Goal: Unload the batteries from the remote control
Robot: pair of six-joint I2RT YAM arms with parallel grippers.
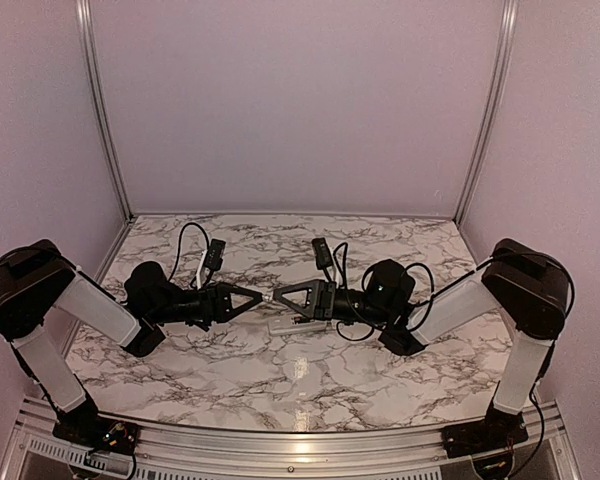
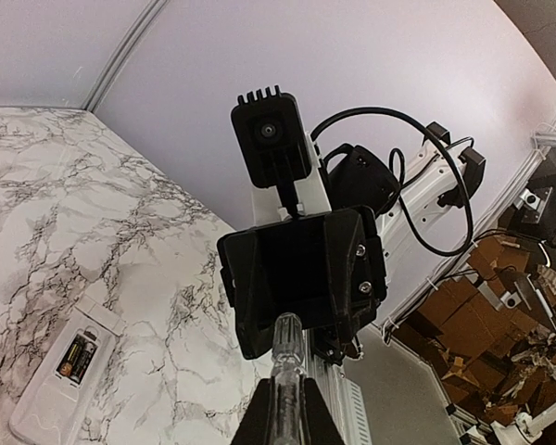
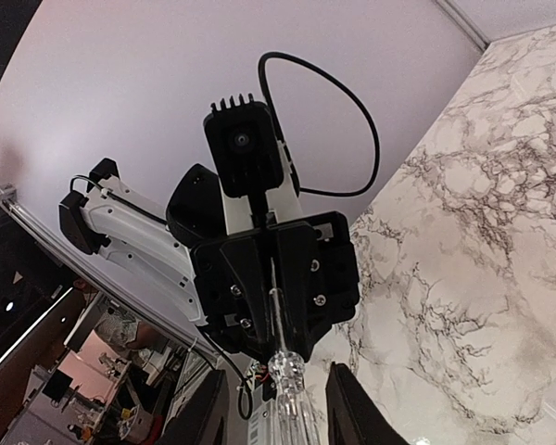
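Note:
The white remote control (image 2: 46, 408) lies face down on the marble table, and two batteries (image 2: 77, 357) sit side by side in its uncovered recess. From above, the remote control (image 1: 295, 325) shows just below where the two grippers meet. My left gripper (image 2: 286, 385) is shut on a screwdriver (image 2: 288, 343) with a clear handle, held level above the table. The handle (image 3: 287, 389) reaches between the fingers of my right gripper (image 3: 276, 371). Those fingers stand open, with a gap on each side of the handle. Neither gripper touches the remote.
Black cables loop above the table behind the grippers. Lilac walls close the back and sides. A metal rail (image 1: 300, 440) runs along the near edge.

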